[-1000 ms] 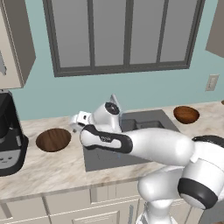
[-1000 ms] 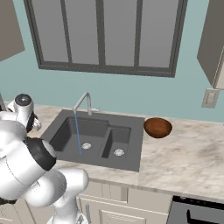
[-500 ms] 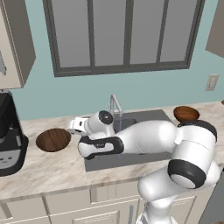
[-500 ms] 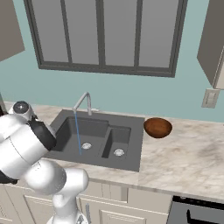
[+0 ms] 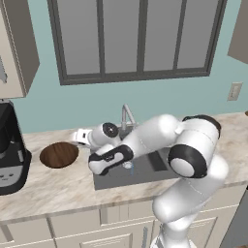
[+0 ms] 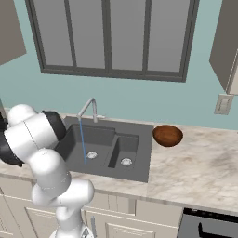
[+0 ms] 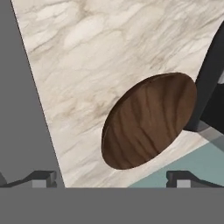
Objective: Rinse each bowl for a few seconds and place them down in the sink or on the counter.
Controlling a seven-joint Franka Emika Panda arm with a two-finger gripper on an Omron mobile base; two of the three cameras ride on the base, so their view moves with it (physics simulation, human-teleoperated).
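Your end effector (image 7: 111, 177) is standing released, its two dark fingertips (image 7: 41, 178) spread wide and gripping nothing. In the hand view it is looking down at the dark-brown wood-grain bowl (image 7: 148, 120), which is lying between the tips but apart from them. That bowl is showing a shallow round shape with darker streaks of grain running across it. It is sitting on the beige veined table (image 7: 100, 57), close to the base of the black coffee machine (image 7: 214, 78).

In the left base view you are seeing the same bowl (image 5: 59, 154) resting on the table (image 5: 53, 189), between the coffee machine (image 5: 10, 150) and the sink (image 5: 140, 167). The white hand (image 5: 83, 136) is hanging just beside the bowl's right rim, apart from it.

In the right base view a second, more reddish bowl (image 6: 167, 135) is sitting upright on the table (image 6: 200, 172), just beside the right edge of the dark grey double-basin sink (image 6: 109, 146). A thin stream of water (image 6: 82, 142) is running from the silver gooseneck faucet (image 6: 89, 108) into the left basin.
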